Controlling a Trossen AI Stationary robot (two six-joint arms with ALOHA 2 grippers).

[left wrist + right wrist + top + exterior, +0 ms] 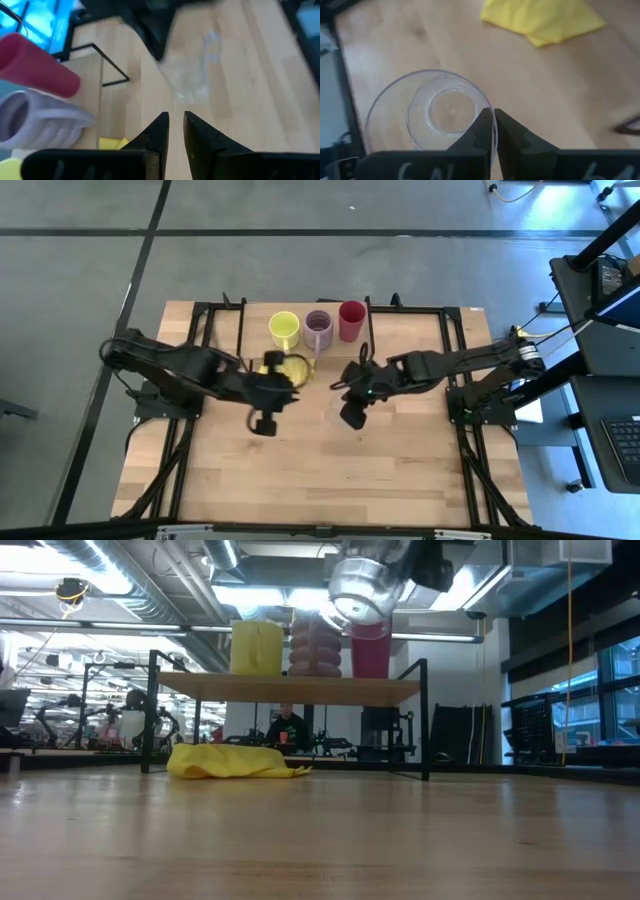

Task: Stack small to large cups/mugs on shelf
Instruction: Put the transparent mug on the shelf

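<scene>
Jaws of the right gripper (494,127) pinch the rim of the clear glass (427,112); the right wrist view shows this grip. From above, the yellow mug (284,328), lilac mug (318,328) and red cup (352,319) stand in a row on the shelf (400,320). The low view shows the glass (358,595) lifted above the surface (320,840). The left gripper (175,127) has its jaws nearly closed, holding nothing.

On the shelf (290,690), which stands at the far side of the surface (320,470), three vessels sit in a row: the mug (284,329) at the left, a second mug (318,328) in the middle just beside it, and the cup (352,319) at the right. A cloth (237,762) lies on the surface under the shelf's left part. The right gripper (494,131) pinches the rim of a glass (427,117), held up off the surface in front of the shelf. The left gripper (175,131) hangs just left of it.
</scene>
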